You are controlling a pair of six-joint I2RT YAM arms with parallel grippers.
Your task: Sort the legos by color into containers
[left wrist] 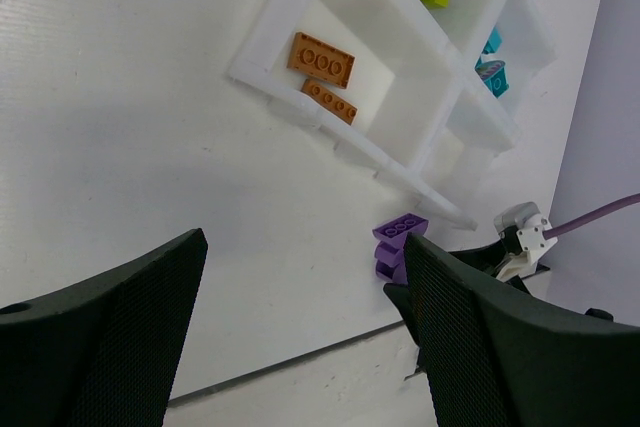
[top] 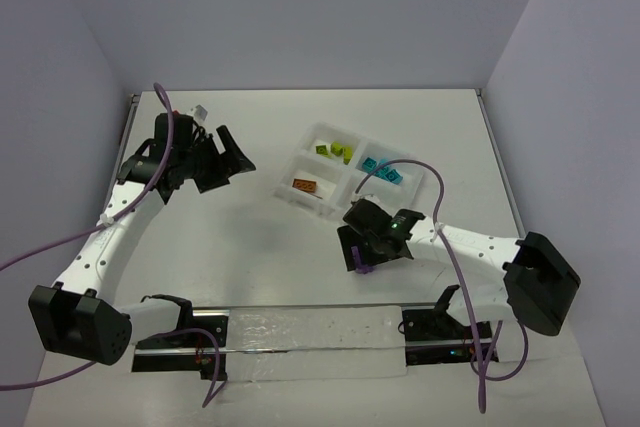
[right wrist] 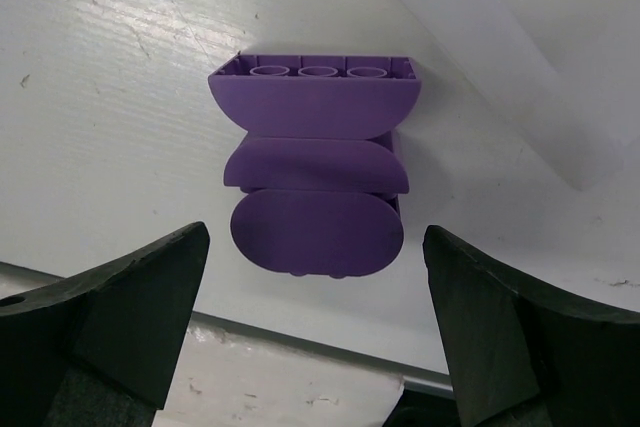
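Observation:
A white two-by-two tray (top: 352, 169) holds lime green legos (top: 340, 152) far left, teal legos (top: 382, 171) far right and orange-brown legos (top: 304, 186) near left. A purple clump of stacked legos (right wrist: 315, 167) lies on the table just in front of the tray. My right gripper (right wrist: 315, 235) is open right at the clump, one finger on either side of its near end, not touching. My left gripper (left wrist: 305, 247) hangs open and empty left of the tray. It sees the orange legos (left wrist: 320, 59) and the purple clump (left wrist: 398, 245).
A long clear strip with black brackets (top: 315, 332) lies along the near edge, nearer than the right gripper. Purple cables (top: 440, 237) loop over the right arm near the tray. Walls close the table at the back and sides.

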